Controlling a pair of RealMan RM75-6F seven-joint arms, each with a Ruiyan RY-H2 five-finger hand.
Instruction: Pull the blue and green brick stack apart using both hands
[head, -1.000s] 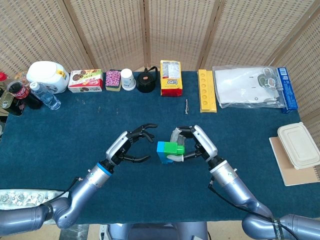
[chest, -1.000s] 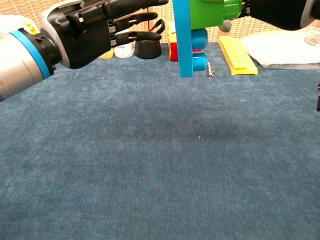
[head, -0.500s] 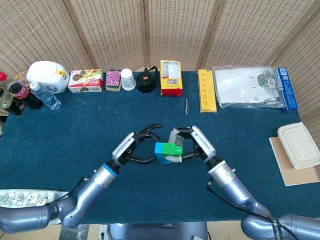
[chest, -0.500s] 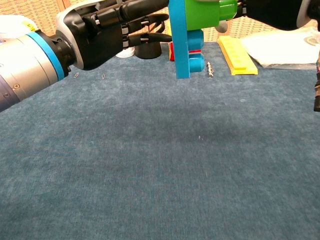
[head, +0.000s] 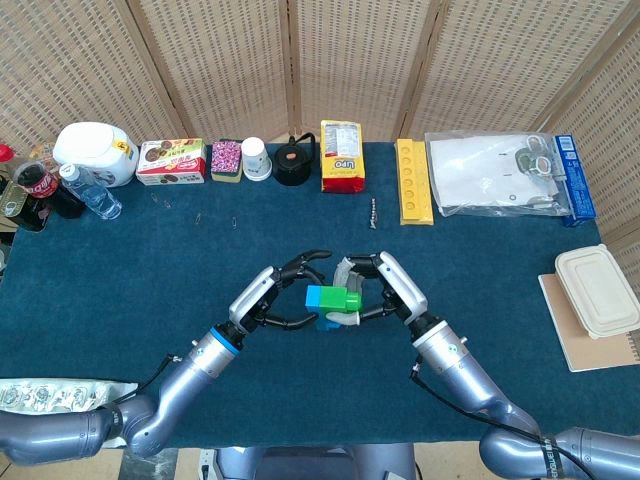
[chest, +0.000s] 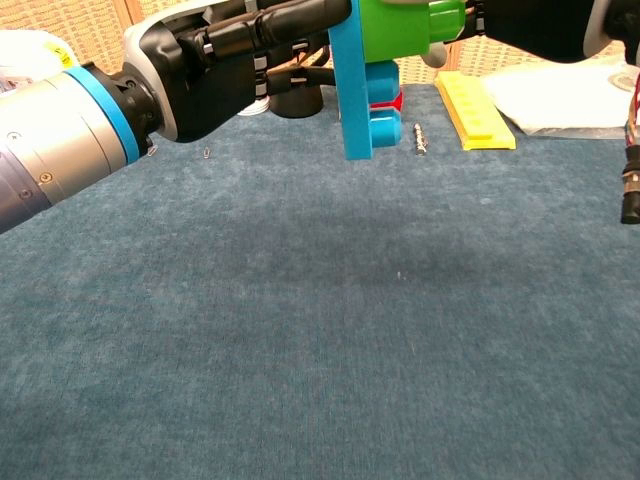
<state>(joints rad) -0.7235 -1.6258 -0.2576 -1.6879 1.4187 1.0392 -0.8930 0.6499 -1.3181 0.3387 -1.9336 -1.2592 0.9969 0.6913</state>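
The stack hangs above the blue cloth, held on its side: the blue brick (head: 318, 297) faces left and the green brick (head: 346, 299) faces right. My right hand (head: 388, 290) grips the green brick (chest: 400, 25) from the right. My left hand (head: 272, 298) is just left of the blue brick (chest: 357, 100). Its fingers are spread above and below the brick's left face and do not plainly clamp it. In the chest view the left hand (chest: 225, 55) reaches the blue brick's top edge, while the right hand (chest: 545, 22) is cut off by the frame.
Along the table's far edge stand a yellow block tray (head: 414, 181), a yellow-red packet (head: 341, 155), a black pot (head: 293, 163), a paper cup (head: 256, 158) and boxes. Bottles (head: 60, 190) sit far left. A plastic bag (head: 495, 172) and lidded box (head: 598, 290) lie right. A screw (head: 372, 213) lies mid-table.
My left hand has moved right, from just short of the stack to right against the blue brick. The right hand has shifted the stack slightly left.
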